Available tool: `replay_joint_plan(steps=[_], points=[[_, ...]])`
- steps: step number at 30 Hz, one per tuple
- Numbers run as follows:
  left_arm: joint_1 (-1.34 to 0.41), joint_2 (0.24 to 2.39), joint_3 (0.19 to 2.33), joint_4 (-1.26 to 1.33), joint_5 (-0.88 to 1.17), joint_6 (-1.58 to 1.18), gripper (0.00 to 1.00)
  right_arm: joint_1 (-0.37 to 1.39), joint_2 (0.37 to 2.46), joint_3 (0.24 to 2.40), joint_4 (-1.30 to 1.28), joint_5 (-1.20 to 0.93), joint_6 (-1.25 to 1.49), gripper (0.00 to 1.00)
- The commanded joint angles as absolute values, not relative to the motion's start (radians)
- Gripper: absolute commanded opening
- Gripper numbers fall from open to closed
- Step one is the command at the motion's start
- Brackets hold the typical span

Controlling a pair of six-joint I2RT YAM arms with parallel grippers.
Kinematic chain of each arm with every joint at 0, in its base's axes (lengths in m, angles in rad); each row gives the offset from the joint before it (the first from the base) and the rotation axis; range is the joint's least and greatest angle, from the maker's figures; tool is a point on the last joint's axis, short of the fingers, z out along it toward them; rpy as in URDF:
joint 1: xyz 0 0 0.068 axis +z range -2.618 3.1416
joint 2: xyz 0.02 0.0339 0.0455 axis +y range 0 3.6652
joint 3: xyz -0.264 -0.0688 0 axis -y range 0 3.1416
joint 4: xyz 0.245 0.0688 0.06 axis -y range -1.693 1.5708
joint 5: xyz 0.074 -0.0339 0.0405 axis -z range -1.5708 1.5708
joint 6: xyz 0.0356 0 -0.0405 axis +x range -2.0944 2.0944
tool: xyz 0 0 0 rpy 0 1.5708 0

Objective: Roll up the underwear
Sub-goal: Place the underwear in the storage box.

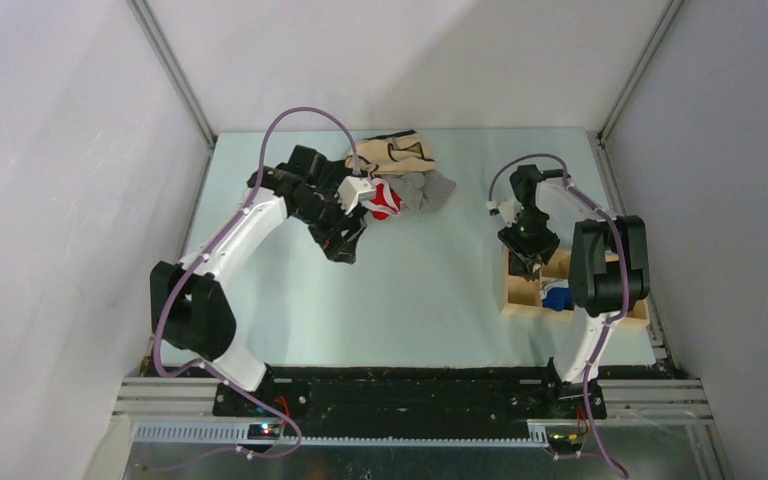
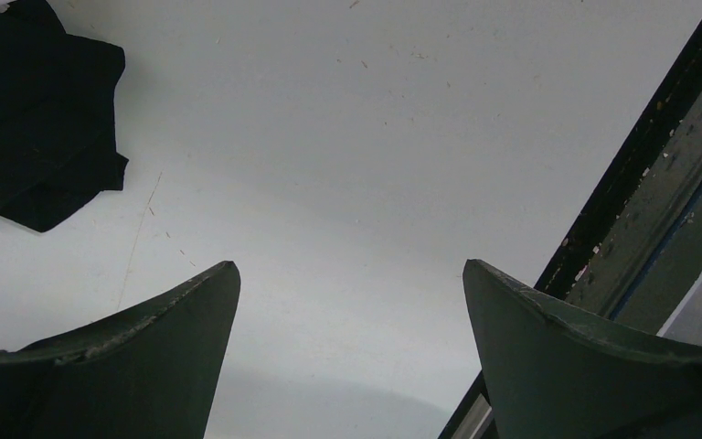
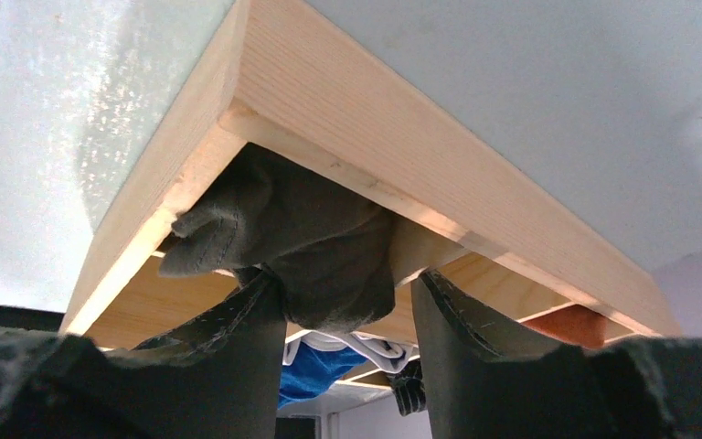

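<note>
Olive-brown soft-fabric underwear (image 3: 302, 229) wadded at pale wooden box (image 3: 402, 119) corner, between my right jaws; clamped or not, cannot tell. Limp, light: pinch thick fold. My left jaws gape, idle.

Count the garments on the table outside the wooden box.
4: beige garment, red-and-white one, grey one piled at the far edge; black one in the left wrist view. More may be hidden.

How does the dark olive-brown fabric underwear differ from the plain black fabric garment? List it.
The olive-brown underwear is bunched inside a wooden box; the black garment lies on the pale table. The right gripper has its jaws around the underwear; the black garment lies untouched, apart from the open left gripper. Both are soft, crumpled cloth.
</note>
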State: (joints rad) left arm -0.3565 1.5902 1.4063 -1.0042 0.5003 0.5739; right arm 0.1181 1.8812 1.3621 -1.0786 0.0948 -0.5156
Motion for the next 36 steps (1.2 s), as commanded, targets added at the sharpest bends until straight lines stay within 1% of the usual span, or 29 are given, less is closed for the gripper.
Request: replay_joint_plan(steps=[1, 3, 6, 9, 12, 18, 23, 24, 29, 32, 36], points=[[-0.351, 1.583, 1.413, -0.991, 0.509, 0.562, 0.99, 0.114, 2.015, 1.272, -0.856, 0.346, -0.595, 0.48], [-0.352, 1.580, 1.411, -0.988, 0.506, 0.564, 0.99, 0.115, 2.036, 1.270, -0.840, 0.370, -0.597, 0.50], [-0.351, 1.571, 1.402, -0.986, 0.501, 0.568, 0.99, 0.118, 2.053, 1.253, -0.797, 0.411, -0.603, 0.56], [-0.350, 1.556, 1.382, -0.980, 0.500, 0.575, 0.99, 0.136, 2.049, 1.231, -0.754, 0.443, -0.602, 0.61], [-0.351, 1.542, 1.361, -0.965, 0.505, 0.575, 1.00, 0.179, 2.050, 1.178, -0.688, 0.544, -0.622, 0.66], [-0.346, 1.515, 1.316, -0.934, 0.517, 0.569, 0.99, 0.224, 2.080, 1.169, -0.730, 0.542, -0.536, 0.72], [-0.345, 1.499, 1.304, -0.931, 0.516, 0.565, 0.99, 0.198, 2.052, 1.200, -0.750, 0.484, -0.504, 0.74], [-0.345, 1.497, 1.304, -0.934, 0.512, 0.567, 0.99, 0.194, 2.017, 1.207, -0.759, 0.472, -0.502, 0.74], [-0.346, 1.496, 1.307, -0.948, 0.505, 0.577, 0.99, 0.188, 1.829, 1.301, -0.902, 0.321, -0.500, 0.75], [-0.346, 1.512, 1.322, -0.950, 0.513, 0.574, 1.00, 0.193, 1.784, 1.353, -0.994, 0.299, -0.505, 0.75], [-0.346, 1.532, 1.346, -0.947, 0.525, 0.563, 1.00, 0.179, 1.760, 1.374, -1.052, 0.282, -0.518, 0.74]])
